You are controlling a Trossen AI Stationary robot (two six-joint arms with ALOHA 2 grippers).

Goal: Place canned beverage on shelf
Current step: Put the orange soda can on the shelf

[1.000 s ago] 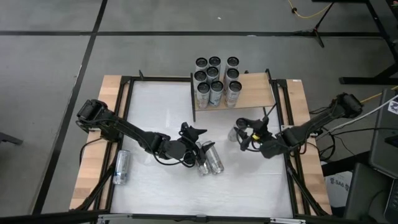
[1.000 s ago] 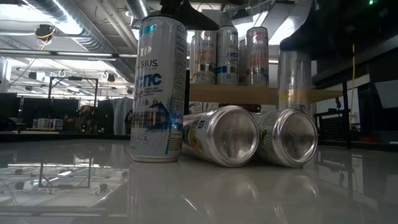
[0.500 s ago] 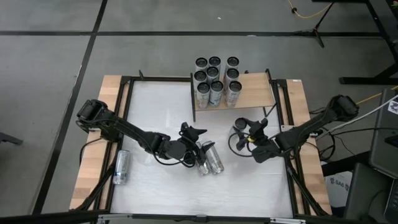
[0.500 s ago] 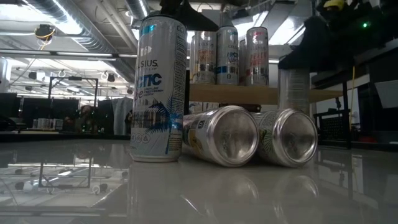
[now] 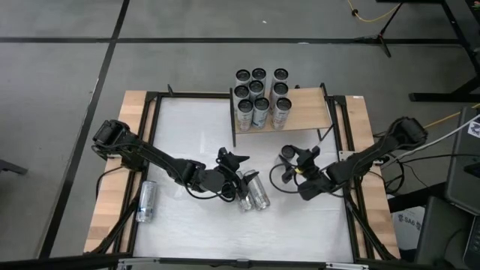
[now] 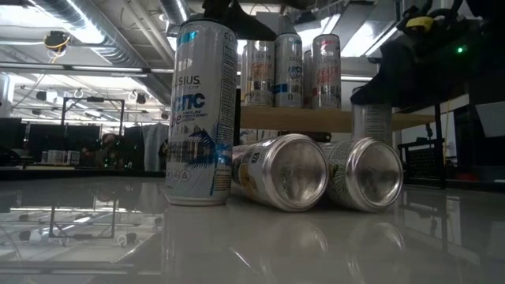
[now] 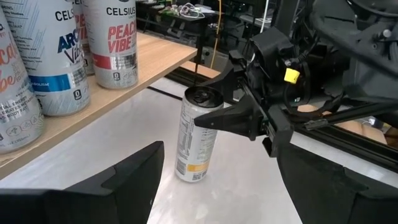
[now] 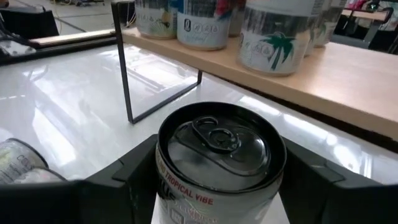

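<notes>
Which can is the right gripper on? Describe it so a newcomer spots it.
Start at the wooden shelf at the table's far edge. Just in front of its bare right half, one can stands upright on the white tabletop, clamped near its top by the right gripper. Unlike its neighbours, it stands alone, off the shelf, with a yellow-orange band low on its label.

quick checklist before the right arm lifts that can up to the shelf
1. Right gripper fingers shut on the upright can, one either side near its top: ok.
2. Can upright on the table, not tipped: ok.
3. Free space on the shelf: ok, the board is bare to the right of the standing cans.
4. Shelf front post clear of the lift path: cannot tell.
5. Left gripper out of the way: ok, it sits open near the two lying cans, apart from the right arm.
6. Grip firm enough to lift: cannot tell.
</notes>
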